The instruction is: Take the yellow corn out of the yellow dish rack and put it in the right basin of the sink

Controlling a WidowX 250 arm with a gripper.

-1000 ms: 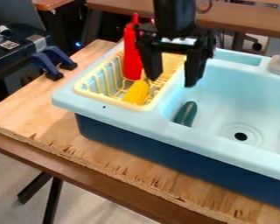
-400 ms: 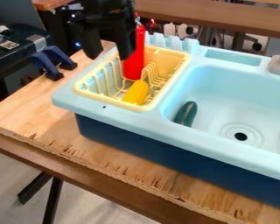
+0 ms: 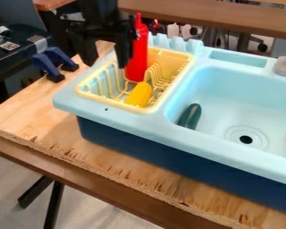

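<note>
Bare wood makes up the tabletop (image 3: 61,143), its near edge rough and splintered, with a brown table (image 3: 229,18) standing behind and pale floor (image 3: 14,188) below. On the wood sits a toy sink (image 3: 121,120), light blue on top and dark blue down the side. From where I'm standing, the black gripper (image 3: 105,65) hangs down from the top, over the left end of the sink. Its fingers (image 3: 123,51) are spread, with a clear gap between them. One of them comes right beside the red bottle (image 3: 137,60), partly in front of it from this side; whether they touch, I can't tell. The bottle stands upright in the yellow rack (image 3: 184,67), toward the back, its narrow tip pointing up. Just in front of it, leaning in the same rack, is a bit of yellow corn (image 3: 139,94). Over in the basin (image 3: 229,98) a dark green thing (image 3: 190,116) rests against the left wall, near the round drain (image 3: 246,139). Light-blue scallops (image 3: 178,44) rise behind the rack, and the grey base of a tap (image 3: 285,67) is at the right. Two blue clamps (image 3: 46,68) sit off to the left, by the wood's far corner.
</note>
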